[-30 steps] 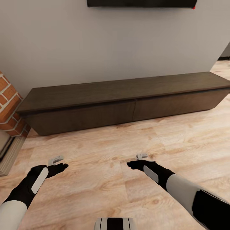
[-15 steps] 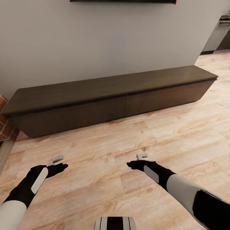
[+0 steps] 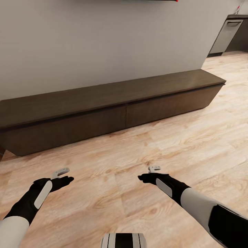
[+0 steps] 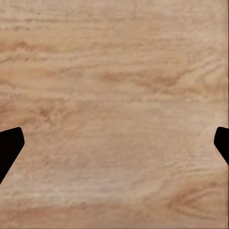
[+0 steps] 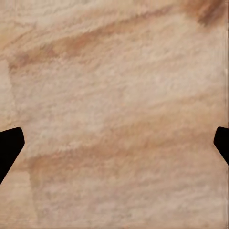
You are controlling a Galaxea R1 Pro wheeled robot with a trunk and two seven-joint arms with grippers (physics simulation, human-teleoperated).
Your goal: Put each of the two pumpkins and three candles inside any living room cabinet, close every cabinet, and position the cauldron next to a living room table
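I'm facing the cabinet (image 3: 113, 110), the long low dark-brown unit running along the grey wall (image 3: 103, 41) on the light wood plank floor (image 3: 179, 144). Its front panels are all flush, one vertical seam near the middle, nothing ajar, top surface bare. Its left end runs out of the head view; its right end stops short of an opening where a grey appliance (image 3: 225, 36) stands further back. A thin strip of the black TV (image 3: 148, 0) edge shows at the very top of the head view. My left gripper (image 3: 65, 175) hovers over bare floor, well short of the cabinet, black wrist with a white patch. My right gripper (image 3: 148, 173) is level with it on the other side, also over floor, well apart from the left. Both hold nothing. In the left wrist view the two dark fingertips (image 4: 9, 148) sit at opposite edges with wood grain between, so the jaws are spread wide. Same in the right wrist view: fingertips (image 5: 9, 145) at the far edges, wide apart, plank floor between them. A bit of my white-and-black base (image 3: 124, 241) shows at the bottom of the head view.
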